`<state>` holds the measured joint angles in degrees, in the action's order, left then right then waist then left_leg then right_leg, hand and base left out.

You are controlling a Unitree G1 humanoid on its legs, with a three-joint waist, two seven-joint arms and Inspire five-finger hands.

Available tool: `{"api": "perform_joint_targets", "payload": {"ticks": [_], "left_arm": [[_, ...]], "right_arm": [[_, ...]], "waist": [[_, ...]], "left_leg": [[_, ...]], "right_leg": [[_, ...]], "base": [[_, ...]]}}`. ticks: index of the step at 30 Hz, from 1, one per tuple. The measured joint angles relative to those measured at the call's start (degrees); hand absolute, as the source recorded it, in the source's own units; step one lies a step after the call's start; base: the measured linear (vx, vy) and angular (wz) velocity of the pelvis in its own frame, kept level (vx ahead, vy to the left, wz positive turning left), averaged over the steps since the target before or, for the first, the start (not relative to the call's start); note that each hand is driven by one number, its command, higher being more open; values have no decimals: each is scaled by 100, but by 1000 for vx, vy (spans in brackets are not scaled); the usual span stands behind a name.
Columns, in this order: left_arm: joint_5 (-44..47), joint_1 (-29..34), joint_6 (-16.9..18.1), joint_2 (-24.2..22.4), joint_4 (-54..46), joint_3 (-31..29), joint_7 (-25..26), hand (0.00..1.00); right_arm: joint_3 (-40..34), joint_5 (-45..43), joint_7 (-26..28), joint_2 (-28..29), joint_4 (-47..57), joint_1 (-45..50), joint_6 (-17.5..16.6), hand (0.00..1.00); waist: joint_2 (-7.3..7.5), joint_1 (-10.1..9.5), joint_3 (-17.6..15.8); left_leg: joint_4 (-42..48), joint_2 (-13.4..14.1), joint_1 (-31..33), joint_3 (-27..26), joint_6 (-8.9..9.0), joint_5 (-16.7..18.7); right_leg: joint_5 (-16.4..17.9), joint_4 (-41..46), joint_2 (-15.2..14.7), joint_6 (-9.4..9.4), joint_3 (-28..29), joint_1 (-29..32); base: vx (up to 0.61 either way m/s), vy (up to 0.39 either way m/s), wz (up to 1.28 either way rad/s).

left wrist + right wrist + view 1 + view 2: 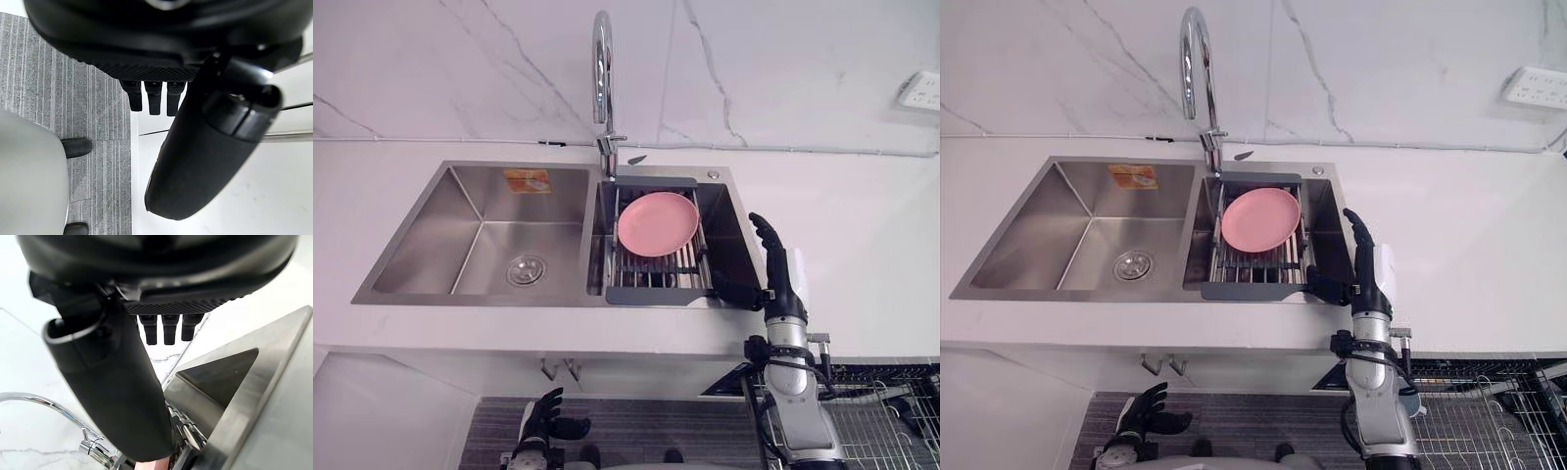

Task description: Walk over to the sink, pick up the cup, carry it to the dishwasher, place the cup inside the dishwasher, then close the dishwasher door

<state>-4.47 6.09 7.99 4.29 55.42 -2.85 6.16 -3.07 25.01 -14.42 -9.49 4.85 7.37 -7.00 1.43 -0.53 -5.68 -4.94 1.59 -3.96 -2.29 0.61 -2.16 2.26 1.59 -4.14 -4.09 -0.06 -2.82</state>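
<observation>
While the right hand (pixel 781 282) stands raised over the near right corner of the sink (pixel 480 300), its fingers are straight and its thumb is spread, grasping nothing. The white shape (pixel 1386 262) just right of that hand is the hand's own back cover. A pink plate (pixel 658 223) lies on the drain rack (pixel 651 272) in the right basin. The left hand (pixel 543 416) hangs low at the near left, fingers relaxed and released. The dishwasher rack (pixel 876 421) lies near right.

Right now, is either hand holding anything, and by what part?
Nothing is held: right hand open at the right edge of the sink, left hand open, hanging low.
</observation>
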Motion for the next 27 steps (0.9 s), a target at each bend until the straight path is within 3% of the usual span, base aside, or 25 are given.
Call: {"api": "perform_joint_targets", "payload": {"ticks": [8, 27], "left_arm": [[1, 1, 9, 0, -13, 16, -9, 90], [5, 5, 114, 17, -161, 219, -14, 90]], "right_arm": [[27, 246, 16, -421, -248, -360, 0, 90], [847, 1527, -67, -1172, -1716, -1712, 79, 90]], "waist": [[-6, -20, 3], [-64, -168, -55]], "left_leg": [[1, -18, 32, 42, -10, -20], [0, -79, 273, 330, -36, -100]], "right_leg": [[1, 0, -13, -3, -56, 4], [13, 27, -56, -21, -337, 106]], "base": [[-2, -6, 4], [-22, -19, 9]]}}
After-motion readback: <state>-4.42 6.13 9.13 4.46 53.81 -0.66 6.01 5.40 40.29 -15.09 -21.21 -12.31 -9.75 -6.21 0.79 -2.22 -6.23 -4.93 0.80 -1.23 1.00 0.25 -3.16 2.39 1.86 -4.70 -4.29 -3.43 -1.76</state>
